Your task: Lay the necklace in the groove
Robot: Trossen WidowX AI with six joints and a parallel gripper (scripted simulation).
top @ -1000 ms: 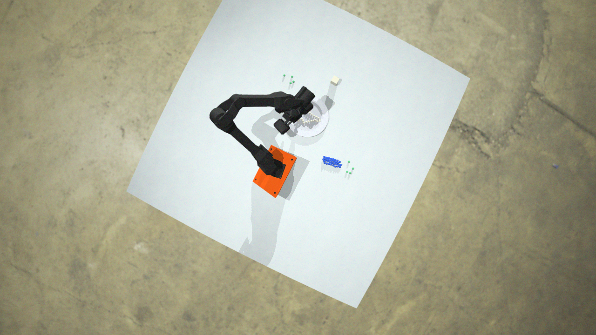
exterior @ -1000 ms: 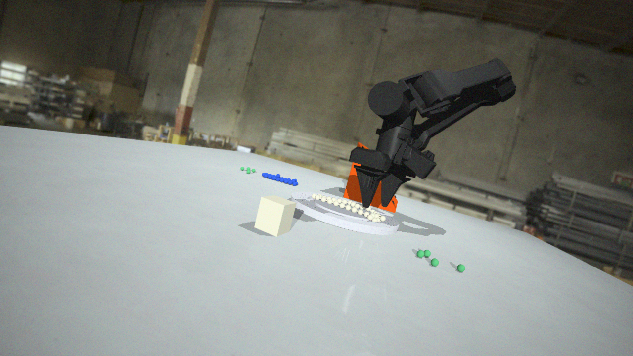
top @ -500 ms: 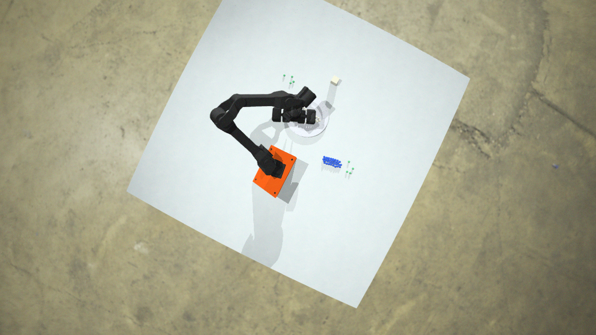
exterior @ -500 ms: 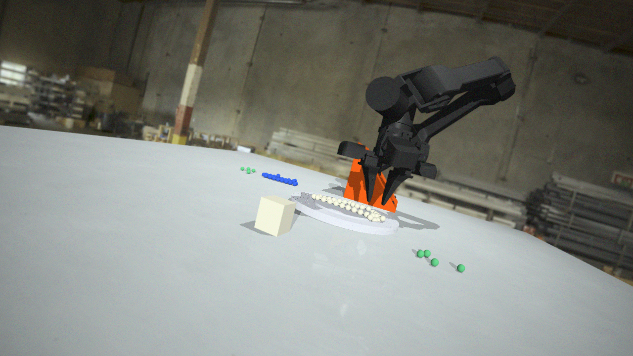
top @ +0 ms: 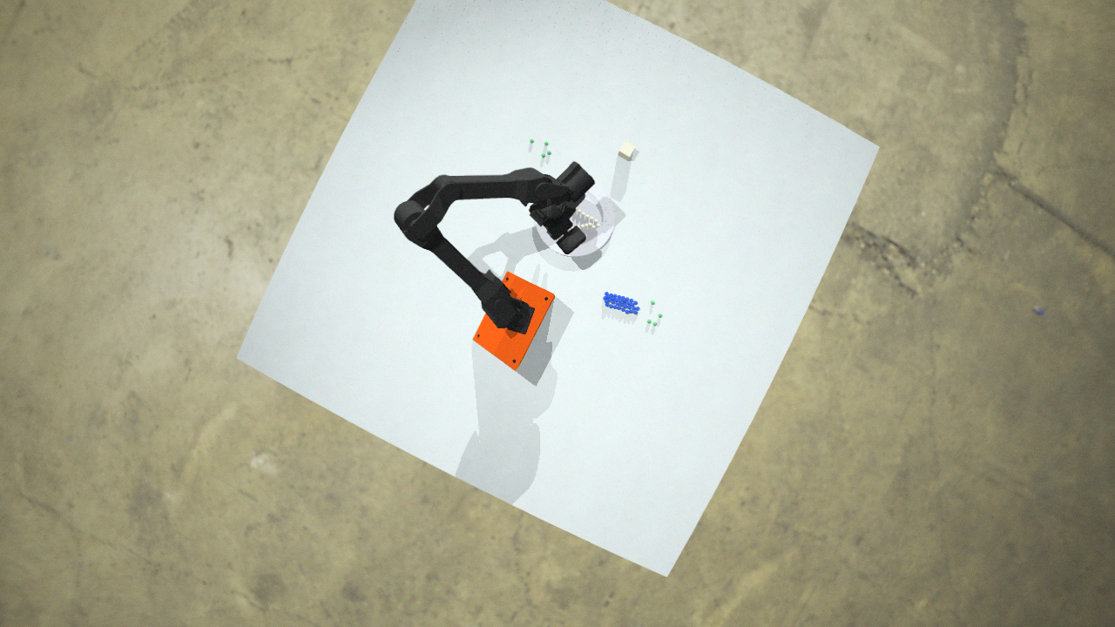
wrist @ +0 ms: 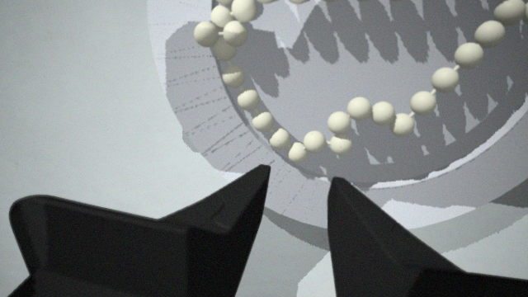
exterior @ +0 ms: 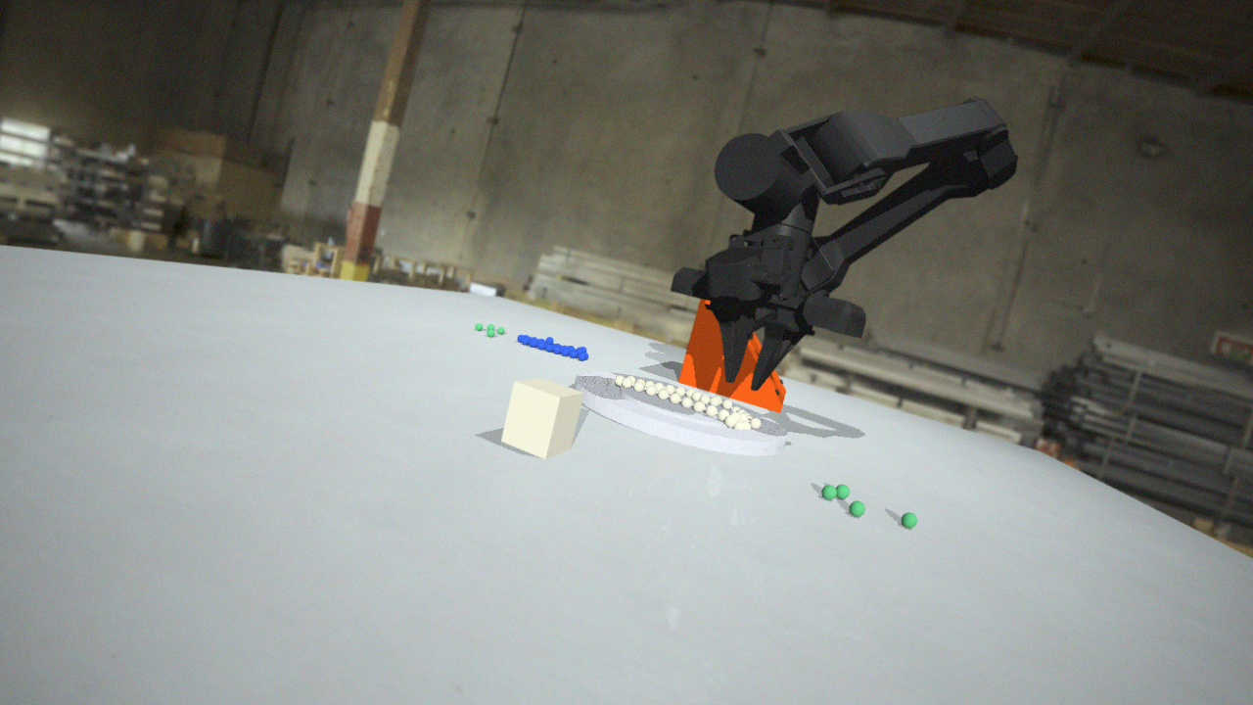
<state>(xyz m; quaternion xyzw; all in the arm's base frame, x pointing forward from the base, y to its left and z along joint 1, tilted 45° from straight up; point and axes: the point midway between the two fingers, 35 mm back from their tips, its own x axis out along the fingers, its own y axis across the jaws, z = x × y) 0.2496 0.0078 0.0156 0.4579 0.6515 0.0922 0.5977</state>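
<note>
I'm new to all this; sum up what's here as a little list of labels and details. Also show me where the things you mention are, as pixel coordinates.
robot: one black arm on an orange base (top: 503,350) (exterior: 698,354)
end effector (exterior: 743,386) (wrist: 299,181): fingers partly apart, nothing between them
pearl bead necklace (top: 588,219) (exterior: 687,399) (wrist: 445,79): bunched on the round bead board (top: 606,241) (exterior: 692,433) (wrist: 297,198), partly in its groove
blue beads (top: 621,303) (exterior: 551,347): clustered
green beads: two groups of four
block (top: 626,150) (exterior: 541,418): cream

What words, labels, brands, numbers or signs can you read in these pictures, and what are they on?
None can be read.
Red-and-white sign at the exterior view's right edge: too blurred to read.
Gripper and round bead board: no lettering visible.
</note>
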